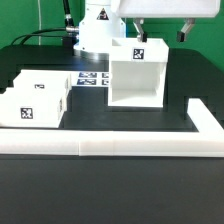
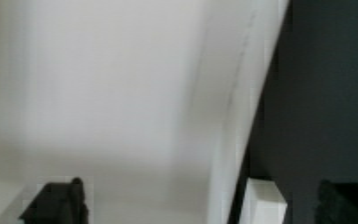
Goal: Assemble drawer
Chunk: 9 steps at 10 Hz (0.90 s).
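The drawer [image 1: 135, 85] is in pieces on the dark tabletop [image 1: 100, 118]. Its big casing [image 1: 139, 57] stands at the far side, a bit to the right in the exterior view, with its open side facing near. The two small tray boxes [image 1: 35, 102] sit close together on the left, well apart from the casing. The marker board [image 1: 93, 78] lies flat between them, next to the casing. A long low white rail [image 1: 110, 148] runs along the near side and turns up the right side.

The white arm [image 1: 95, 30] reaches in from the far side, and the jaws hang just over the top of the casing. The jaws are wide open and hold nothing. In the wrist view the two dark fingers [image 2: 55, 205] stand far apart, and the casing's thin white wall edge [image 2: 259, 130] runs between them, nearer to one finger than the other.
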Each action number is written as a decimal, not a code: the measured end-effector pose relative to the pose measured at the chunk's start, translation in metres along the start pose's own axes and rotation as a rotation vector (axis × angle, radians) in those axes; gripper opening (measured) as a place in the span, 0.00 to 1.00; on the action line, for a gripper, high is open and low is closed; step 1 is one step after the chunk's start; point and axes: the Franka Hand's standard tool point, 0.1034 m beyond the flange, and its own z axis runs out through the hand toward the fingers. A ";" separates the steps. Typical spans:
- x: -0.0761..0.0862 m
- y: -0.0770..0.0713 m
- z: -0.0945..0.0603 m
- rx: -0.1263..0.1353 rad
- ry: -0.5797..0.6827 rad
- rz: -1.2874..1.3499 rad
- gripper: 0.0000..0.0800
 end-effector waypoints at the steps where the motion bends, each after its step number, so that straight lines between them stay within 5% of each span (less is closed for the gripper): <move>1: -0.006 -0.004 0.004 0.000 -0.006 0.013 0.81; 7: -0.024 -0.006 0.022 0.027 0.020 0.058 0.81; 8: -0.024 -0.007 0.023 0.027 0.017 0.057 0.70; 9: -0.022 -0.008 0.022 0.028 0.019 0.057 0.70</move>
